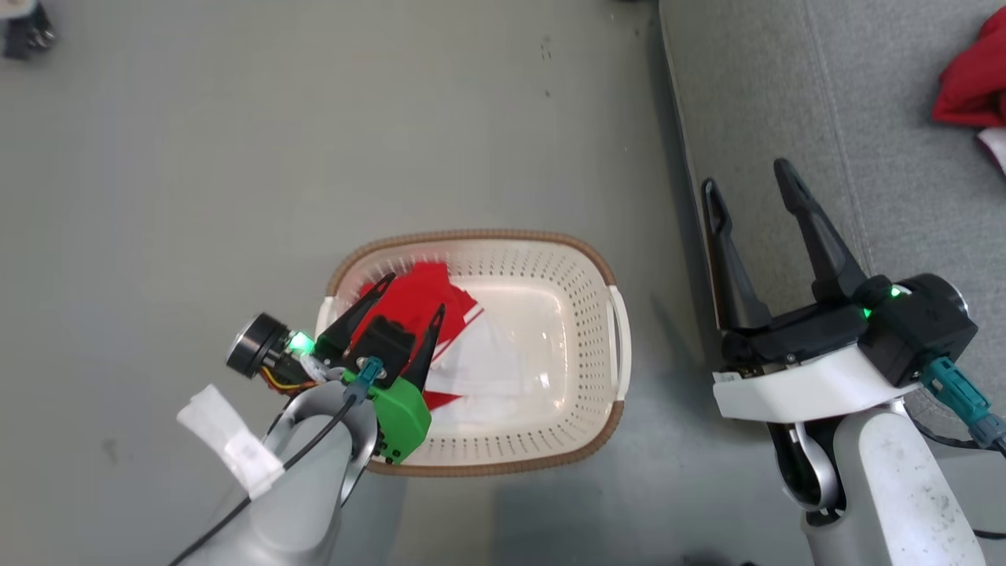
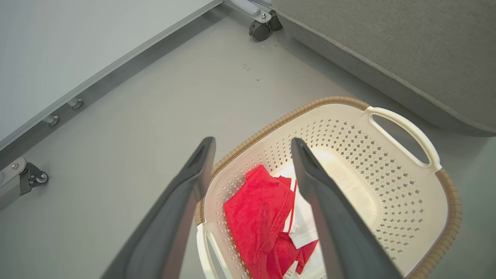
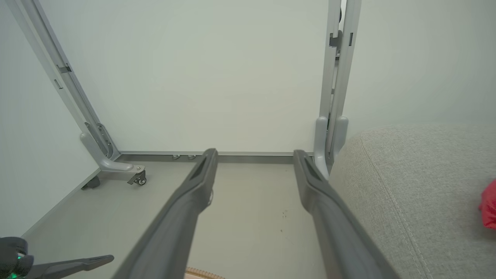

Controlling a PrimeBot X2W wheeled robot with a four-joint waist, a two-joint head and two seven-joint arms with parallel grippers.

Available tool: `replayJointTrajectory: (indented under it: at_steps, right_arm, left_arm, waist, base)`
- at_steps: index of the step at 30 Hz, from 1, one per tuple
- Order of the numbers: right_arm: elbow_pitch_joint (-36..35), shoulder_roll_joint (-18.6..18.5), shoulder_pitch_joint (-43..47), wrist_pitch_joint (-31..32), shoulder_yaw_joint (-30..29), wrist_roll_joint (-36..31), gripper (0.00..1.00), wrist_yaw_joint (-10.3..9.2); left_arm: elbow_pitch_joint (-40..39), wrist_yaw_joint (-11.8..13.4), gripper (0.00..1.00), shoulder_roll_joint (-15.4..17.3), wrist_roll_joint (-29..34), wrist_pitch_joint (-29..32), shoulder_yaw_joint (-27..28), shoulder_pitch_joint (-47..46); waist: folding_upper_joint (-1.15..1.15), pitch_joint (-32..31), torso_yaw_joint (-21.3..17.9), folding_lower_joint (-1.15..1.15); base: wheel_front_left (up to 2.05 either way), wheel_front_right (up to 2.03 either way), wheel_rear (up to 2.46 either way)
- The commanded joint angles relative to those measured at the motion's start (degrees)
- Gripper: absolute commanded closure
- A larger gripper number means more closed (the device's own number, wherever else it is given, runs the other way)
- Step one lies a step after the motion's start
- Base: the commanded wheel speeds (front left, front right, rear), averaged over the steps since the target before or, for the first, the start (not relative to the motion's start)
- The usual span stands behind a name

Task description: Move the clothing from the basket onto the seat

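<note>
A red garment with white stripes (image 1: 424,303) (image 2: 259,217) lies bunched in the left end of the cream basket (image 1: 585,330) (image 2: 407,201) on the floor. My left gripper (image 1: 413,295) (image 2: 252,145) hangs open just above that garment, nothing between its fingers. The second red garment (image 1: 974,79) (image 3: 489,205) rests on the grey seat (image 1: 833,118) (image 3: 418,186) at the far right. My right gripper (image 1: 750,185) (image 3: 254,155) is open and empty, hovering over the seat's left edge, to the right of the basket.
White wall panels stand on metal frames with castor feet (image 3: 137,178) (image 2: 259,29) beyond the basket. A dark castor (image 1: 23,35) sits at the far left corner of the floor. Grey floor (image 1: 236,157) surrounds the basket.
</note>
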Motion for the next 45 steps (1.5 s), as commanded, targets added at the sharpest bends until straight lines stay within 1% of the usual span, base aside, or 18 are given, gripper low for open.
replayJointTrajectory:
  at_steps: [1,5,10,14,21,33,37,40,45]
  right_arm:
    - [0.29,-0.14,-1.38,-0.72,0.22,0.46,0.0,0.01]
    - [0.88,-0.12,-3.52,-2.23,0.92,1.28,0.0,0.01]
    - [1.76,-0.11,-5.26,-3.99,1.77,2.49,0.0,0.01]
    - [2.21,-0.1,-6.23,-4.93,2.74,3.74,0.0,0.01]
    - [2.88,-0.09,-7.56,-5.74,4.43,6.23,0.0,0.01]
    - [1.41,-0.09,-8.33,-5.77,6.19,10.05,0.0,0.01]
    - [1.2,-0.11,-8.36,-5.77,6.42,10.67,0.0,0.01]
    - [1.15,-0.1,-8.07,-5.77,6.48,11.06,0.0,0.01]
    - [1.08,-0.12,-7.66,-5.78,6.33,10.92,0.0,0.01]
  left_arm:
    - [1.1,-0.14,0.0,0.25,0.46,0.05,-0.54,-2.27]
    - [6.2,-0.35,0.0,0.52,2.83,1.65,-3.42,-7.07]
    - [11.27,-0.38,0.0,1.52,5.26,2.97,-6.33,-11.36]
    - [14.78,0.49,0.0,2.61,6.86,4.26,-7.42,-14.06]
    - [19.41,1.93,0.0,4.98,7.55,6.25,-8.02,-18.08]
    - [23.95,4.22,0.0,9.33,7.98,8.58,-8.51,-23.51]
    - [25.39,4.47,0.0,10.43,7.52,9.25,-8.52,-24.57]
    - [26.44,4.01,0.0,10.87,7.07,9.42,-8.63,-25.45]
    - [28.49,2.84,0.0,10.67,5.94,10.19,-8.57,-26.62]
  waist:
    - [0.0,7.74,-4.0,0.0]
    - [0.0,12.74,-5.77,0.0]
    - [0.0,17.43,-7.88,0.0]
    - [0.0,20.83,-9.5,0.0]
    - [0.0,25.81,-12.17,0.0]
    - [0.0,30.03,-15.23,0.0]
    - [0.0,30.55,-15.62,0.0]
    - [0.0,30.86,-15.63,0.0]
    - [0.0,31.3,-15.5,0.0]
  base:
    - [0.0,0.0,0.0]
    - [0.0,0.0,0.0]
    - [0.0,0.0,0.0]
    - [0.0,0.0,0.0]
    - [0.0,0.0,0.0]
    - [0.0,0.0,0.0]
    - [0.0,0.0,0.0]
    - [0.0,0.0,0.0]
    - [0.0,0.0,0.0]
